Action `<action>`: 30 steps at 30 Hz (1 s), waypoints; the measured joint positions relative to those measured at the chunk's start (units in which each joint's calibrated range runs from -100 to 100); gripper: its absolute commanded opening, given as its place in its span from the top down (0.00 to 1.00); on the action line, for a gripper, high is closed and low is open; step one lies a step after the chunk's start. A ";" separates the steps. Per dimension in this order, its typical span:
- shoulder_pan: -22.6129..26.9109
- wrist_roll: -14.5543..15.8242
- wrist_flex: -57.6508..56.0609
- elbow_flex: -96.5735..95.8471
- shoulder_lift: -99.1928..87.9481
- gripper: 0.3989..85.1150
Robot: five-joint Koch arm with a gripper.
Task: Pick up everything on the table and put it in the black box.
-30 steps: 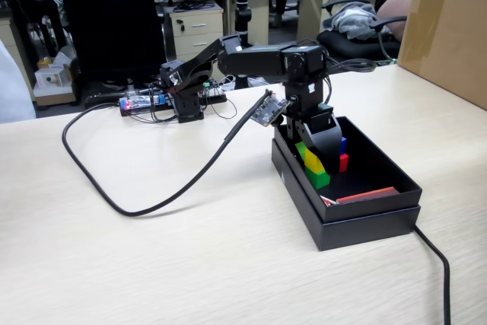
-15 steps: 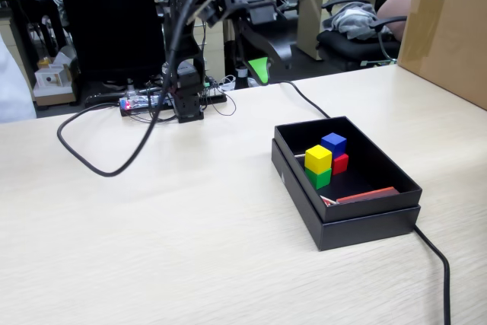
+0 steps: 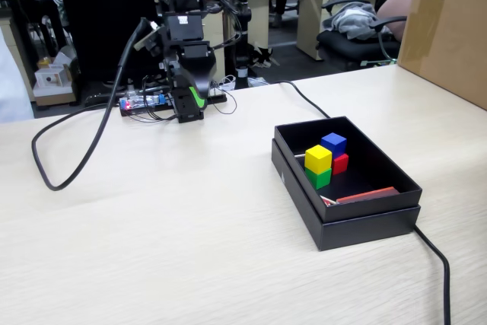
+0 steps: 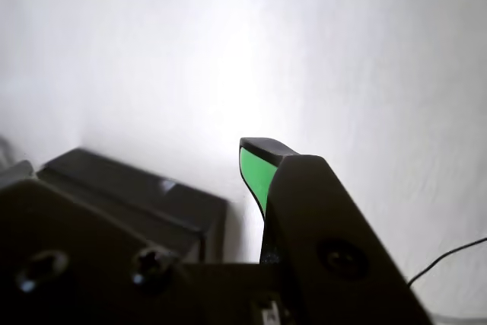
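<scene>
Four cubes (image 3: 325, 160) lay in the black box (image 3: 380, 207), well apart from the gripper (image 3: 196, 97), whose opening I couldn't tell; nothing apparently remained to fetch.

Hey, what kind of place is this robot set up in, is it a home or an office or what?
Most likely a shared office. Behind the table are rows of desks, a drawer cabinet, office chairs and someone seated at a desk. A large cardboard carton stands at the table's far right.
</scene>
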 measured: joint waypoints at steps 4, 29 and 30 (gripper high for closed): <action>0.29 -0.44 9.91 -14.88 -10.36 0.39; 0.05 -2.93 46.23 -53.22 -14.11 0.42; 0.10 -2.93 47.70 -54.40 -14.24 0.42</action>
